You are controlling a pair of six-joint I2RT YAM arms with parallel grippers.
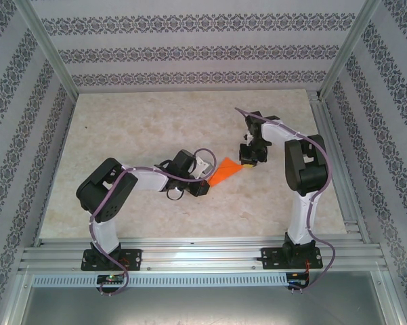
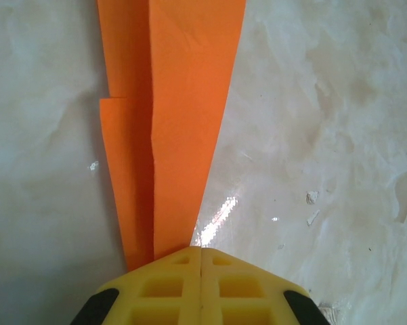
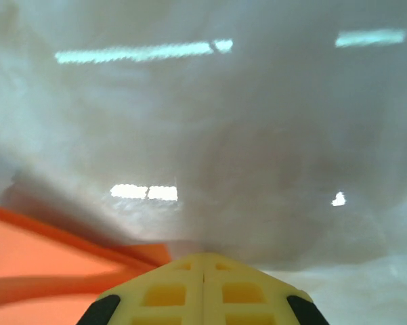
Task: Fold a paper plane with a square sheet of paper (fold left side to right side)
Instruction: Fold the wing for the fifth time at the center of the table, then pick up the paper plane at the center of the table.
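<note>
Both are closed tight: the left gripper [image 2: 202, 250] should pin the paper plane [image 2: 179, 122] by its tip while the right gripper [image 3: 203, 257] rubs the fold flat

Matt orange paper [image 2: 189, 122], glossy tabletop [image 2: 325, 135]

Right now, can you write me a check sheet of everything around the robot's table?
Surface: pale marbled table, shiny, with a few small specks in the left wrist view.
Job's things: orange paper, folded into a slim pointed shape with layered flaps, lying between the grippers.
Clutter: nothing seen.
Grippers: left gripper shut, at the paper's narrow tip; right gripper shut, at its wide end.
Cables: purple cables run along both arms.
Surroundings: patterned walls and a metal frame around the table.
</note>
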